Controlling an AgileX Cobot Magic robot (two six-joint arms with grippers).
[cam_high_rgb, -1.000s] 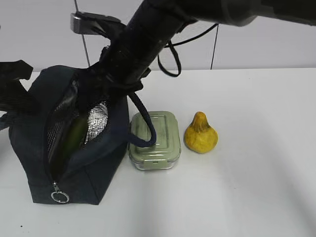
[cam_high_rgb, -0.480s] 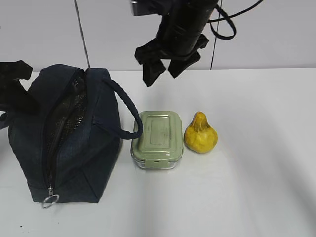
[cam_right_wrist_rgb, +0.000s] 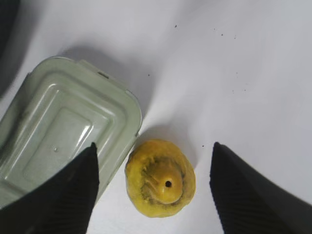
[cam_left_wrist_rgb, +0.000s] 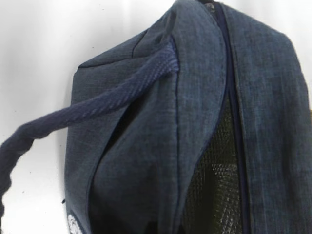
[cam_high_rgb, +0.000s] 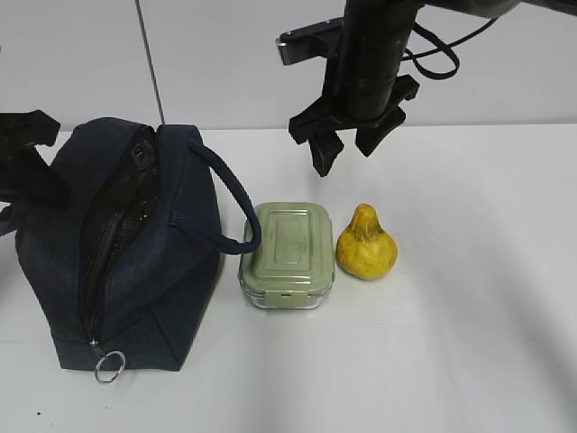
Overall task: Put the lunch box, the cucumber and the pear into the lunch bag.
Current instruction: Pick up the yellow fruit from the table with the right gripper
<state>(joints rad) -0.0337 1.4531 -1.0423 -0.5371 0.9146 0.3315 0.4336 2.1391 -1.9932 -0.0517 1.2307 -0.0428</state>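
Pear under open right gripper, bag unzipped at left

Pear (cam_high_rgb: 365,244) stands upright on white table (cam_high_rgb: 469,307), just right of lunch box (cam_high_rgb: 287,255); the two sit v. close, touch or not can't tell. Box lid is on, and bag handle (cam_high_rgb: 230,203) loops over against box's left edge. Lunch bag (cam_high_rgb: 126,244) stands left of box, top zipper open, mesh and dark inside showing; ring pull (cam_high_rgb: 109,366) hangs at near end. Cucumber not visible in any view. Right gripper (cam_high_rgb: 347,144) hangs above table behind pear and box, fingers spread wide, holding nothing; right wrist view looks straight down w/ pear (cam_right_wrist_rgb: 161,178) between fingertips (cam_right_wrist_rgb: 73,190). Left gripper not seen in its own wrist view, only bag fabric (cam_left_wrist_rgb: 204,122); dark shape at far left of exterior view, state can't tell.
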